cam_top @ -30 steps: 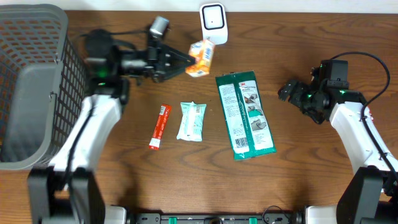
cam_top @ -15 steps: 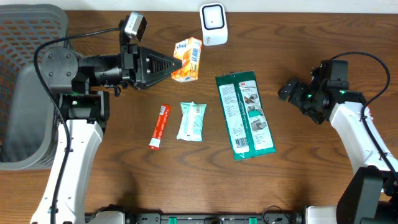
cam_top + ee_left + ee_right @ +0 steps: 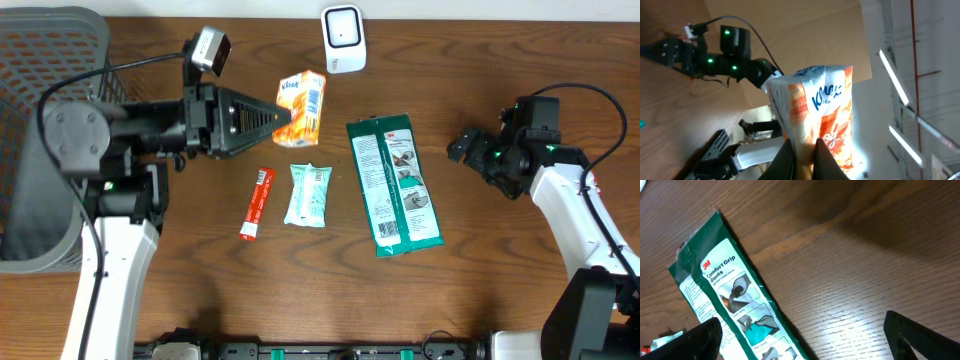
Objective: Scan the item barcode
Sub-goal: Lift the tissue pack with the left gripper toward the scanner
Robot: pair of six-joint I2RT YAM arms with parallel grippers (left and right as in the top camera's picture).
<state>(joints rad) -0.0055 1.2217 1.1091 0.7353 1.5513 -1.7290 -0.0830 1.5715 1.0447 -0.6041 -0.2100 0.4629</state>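
Note:
An orange and white tissue packet [image 3: 302, 108] hangs above the table, below and to the left of the white barcode scanner [image 3: 342, 38] at the back edge. My left gripper [image 3: 283, 118] is shut on the packet's lower edge. In the left wrist view the packet [image 3: 822, 115] stands upright between the dark fingers [image 3: 790, 160], with my left gripper [image 3: 807, 150] pinched tight on it. My right gripper [image 3: 462, 148] rests open at the right, near the green 3M glove pack [image 3: 393, 185]. In the right wrist view my right gripper [image 3: 805, 340] holds nothing, and the glove pack [image 3: 735, 295] lies to its left.
A red stick packet [image 3: 257, 203] and a pale green packet [image 3: 308, 194] lie flat in the middle of the wooden table [image 3: 480, 260]. A grey wire basket [image 3: 50, 130] stands at the left edge.
My left arm has drawn the tissue packet away from the scanner, to the left and toward the front, turning it more upright. The right arm has not moved.

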